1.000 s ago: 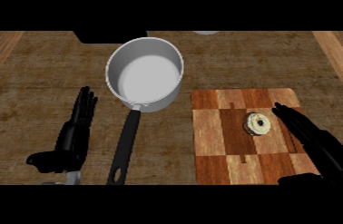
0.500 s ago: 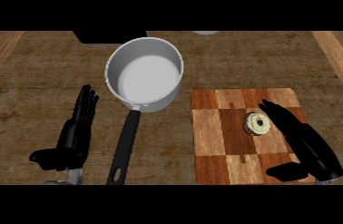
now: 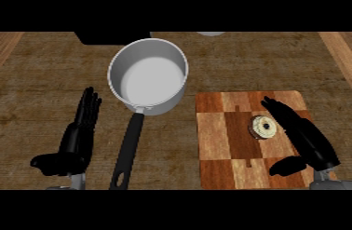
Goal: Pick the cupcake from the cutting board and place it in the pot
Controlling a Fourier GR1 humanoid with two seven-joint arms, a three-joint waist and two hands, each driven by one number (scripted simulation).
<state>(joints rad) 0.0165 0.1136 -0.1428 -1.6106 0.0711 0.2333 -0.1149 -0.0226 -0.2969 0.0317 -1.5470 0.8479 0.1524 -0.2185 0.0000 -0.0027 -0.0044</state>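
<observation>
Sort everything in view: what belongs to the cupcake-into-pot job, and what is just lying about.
Belongs to the job:
- cupcake
- cutting board under it
- pot
- right hand, open beside the cupcake

Lying about:
- left hand, resting open at the left
- dark block at the top edge
- pale object, mostly cut off

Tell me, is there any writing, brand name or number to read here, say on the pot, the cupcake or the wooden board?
None can be read.
The pot, its black handle, the cupcake and the cutting board carry no words, numbers or signs.
The counter shows only wood grain.
</observation>
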